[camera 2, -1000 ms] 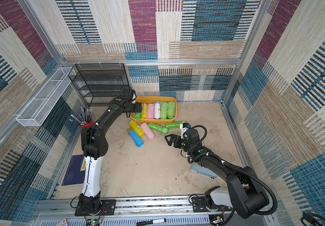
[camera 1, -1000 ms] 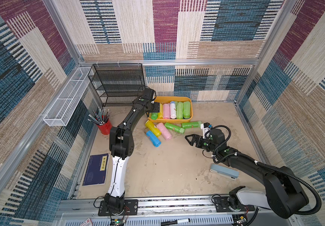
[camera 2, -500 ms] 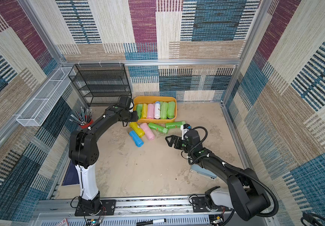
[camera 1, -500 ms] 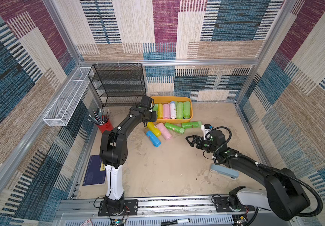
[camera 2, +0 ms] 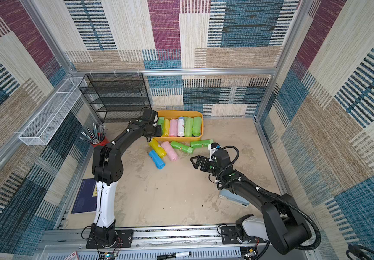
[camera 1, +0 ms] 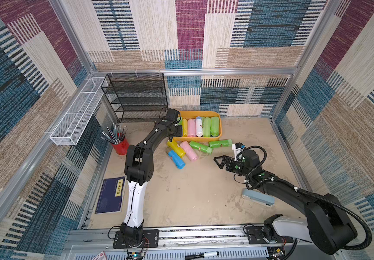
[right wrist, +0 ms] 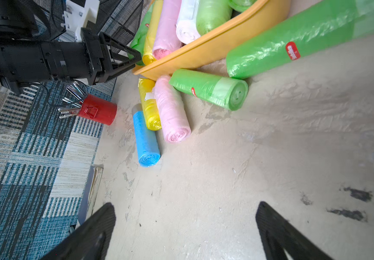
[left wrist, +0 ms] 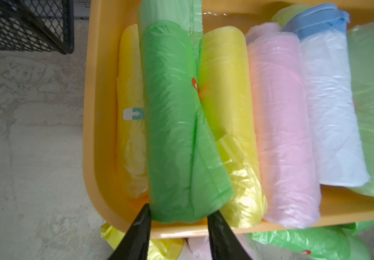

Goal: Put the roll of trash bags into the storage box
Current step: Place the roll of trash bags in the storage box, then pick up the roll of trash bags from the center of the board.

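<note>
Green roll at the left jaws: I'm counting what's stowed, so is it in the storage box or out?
In: the green roll lies inside the storage box, atop two yellow rolls.

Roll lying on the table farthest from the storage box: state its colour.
The roll is blue; the right wrist view shows it best.

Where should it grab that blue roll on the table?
I'd grip the blue roll across its round body, on the half away from the storage box, coming down from above. It lies flat, and the yellow roll beside it crowds its other half, leaving only that end clear both sides.
</note>
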### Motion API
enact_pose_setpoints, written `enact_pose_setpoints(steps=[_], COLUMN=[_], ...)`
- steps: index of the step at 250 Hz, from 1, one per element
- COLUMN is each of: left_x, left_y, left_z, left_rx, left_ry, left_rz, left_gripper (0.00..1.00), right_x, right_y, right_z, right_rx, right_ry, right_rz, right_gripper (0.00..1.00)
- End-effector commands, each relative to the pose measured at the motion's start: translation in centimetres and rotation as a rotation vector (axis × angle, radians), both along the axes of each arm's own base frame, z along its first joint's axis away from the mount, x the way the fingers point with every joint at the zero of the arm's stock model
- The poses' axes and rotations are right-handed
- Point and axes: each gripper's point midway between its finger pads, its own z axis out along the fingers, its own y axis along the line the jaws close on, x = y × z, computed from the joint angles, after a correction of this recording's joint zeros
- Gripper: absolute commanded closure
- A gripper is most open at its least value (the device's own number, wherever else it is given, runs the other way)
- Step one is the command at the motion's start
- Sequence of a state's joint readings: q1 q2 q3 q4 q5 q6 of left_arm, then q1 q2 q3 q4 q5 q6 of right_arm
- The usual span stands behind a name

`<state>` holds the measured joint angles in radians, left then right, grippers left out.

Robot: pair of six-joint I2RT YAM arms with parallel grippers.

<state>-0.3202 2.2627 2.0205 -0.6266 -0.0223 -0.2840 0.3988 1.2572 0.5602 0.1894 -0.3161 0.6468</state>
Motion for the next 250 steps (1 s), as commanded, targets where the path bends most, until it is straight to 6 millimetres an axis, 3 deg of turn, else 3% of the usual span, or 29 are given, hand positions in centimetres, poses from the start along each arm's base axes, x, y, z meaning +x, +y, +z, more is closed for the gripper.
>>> enact_pose_setpoints(steps=[1, 61, 104, 133, 161, 223, 234, 241, 250], left_x=[0.1, -2.4, -5.5, -8.4, -11.3, -17.0, -17.8, -18.3, -19.0], left_y=[0.3, 0.3, 0.9, 0.3, 0.1, 4.2, 5.0, 5.7, 6.7], left_z=[0.6, 4.1, 7.3, 9.3, 10.8, 10.9, 10.5, 10.1, 9.6], left_rx=[0.030, -0.031, -0.076, -0.178, -0.288, -0.232, -0.202, -0.180, -0.147], left_ry=[0.003, -0.013, -0.053, -0.120, -0.181, -0.233, -0.247, -0.252, -0.254], left_rz=[-0.010, -0.012, -0.007, -0.047, -0.063, 0.035, 0.049, 0.067, 0.096], left_gripper=[0.59, 0.56, 0.39, 0.20, 0.16, 0.08, 0.07, 0.00, 0.01], right_x=[0.2, 0.3, 0.6, 0.7, 0.9, 2.3, 2.6, 2.8, 3.0], right_y=[0.1, 0.0, -0.4, 0.3, 1.3, 5.2, 5.9, 6.3, 6.9], right_z=[0.3, 1.0, 1.8, 2.2, 2.0, 1.5, 1.4, 1.3, 1.1], right_rx=[0.007, 0.000, -0.033, -0.071, -0.099, -0.157, -0.165, -0.167, -0.168], right_ry=[-0.004, -0.031, -0.064, -0.083, -0.094, -0.065, -0.060, -0.057, -0.052], right_rz=[-0.004, -0.002, -0.017, 0.018, 0.037, 0.130, 0.146, 0.157, 0.174], right_gripper=[0.01, 0.01, 0.01, 0.01, 0.01, 0.01, 0.01, 0.01, 0.01])
